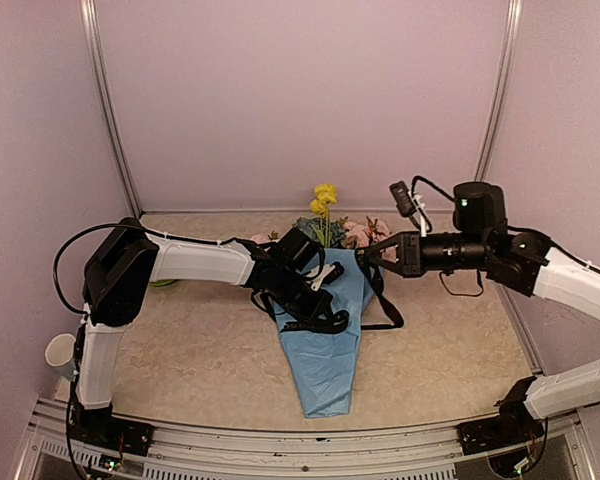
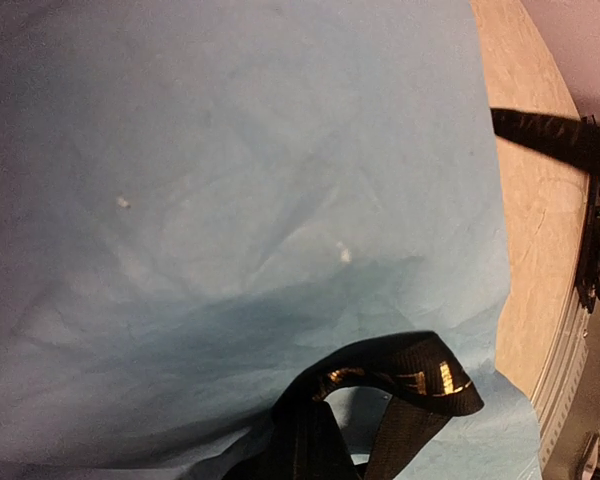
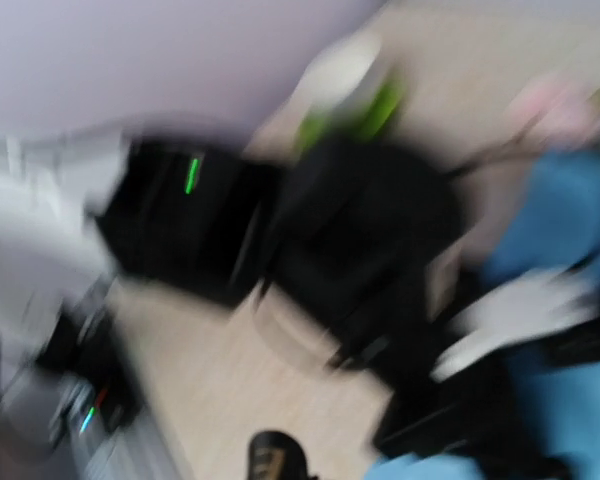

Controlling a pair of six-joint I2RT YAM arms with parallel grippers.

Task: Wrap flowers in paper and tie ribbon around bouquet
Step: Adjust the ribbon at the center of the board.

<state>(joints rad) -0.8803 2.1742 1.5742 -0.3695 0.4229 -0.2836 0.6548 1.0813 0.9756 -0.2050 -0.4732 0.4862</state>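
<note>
The bouquet lies in mid-table, a light-blue paper (image 1: pixel 327 350) cone with its tip toward me. The flowers (image 1: pixel 332 225), yellow, pink and blue-green, stick out of its far end. My left gripper (image 1: pixel 318 305) is low over the cone's upper part and shut on the black ribbon (image 1: pixel 320 322). The left wrist view is filled by the paper (image 2: pixel 230 200), with a ribbon (image 2: pixel 395 372) loop rising from the bottom edge. My right gripper (image 1: pixel 365 256) is at the cone's upper right edge, shut on the ribbon, which hangs down beside the cone. The right wrist view is blurred; a ribbon (image 3: pixel 275 460) end shows at its bottom.
A green saucer (image 1: pixel 163 283) peeks out behind the left arm. A white cup (image 1: pixel 60 352) stands at the table's left edge. Lilac walls close in the back and both sides. The table's metal front rail (image 2: pixel 580 330) runs close to the cone's tip.
</note>
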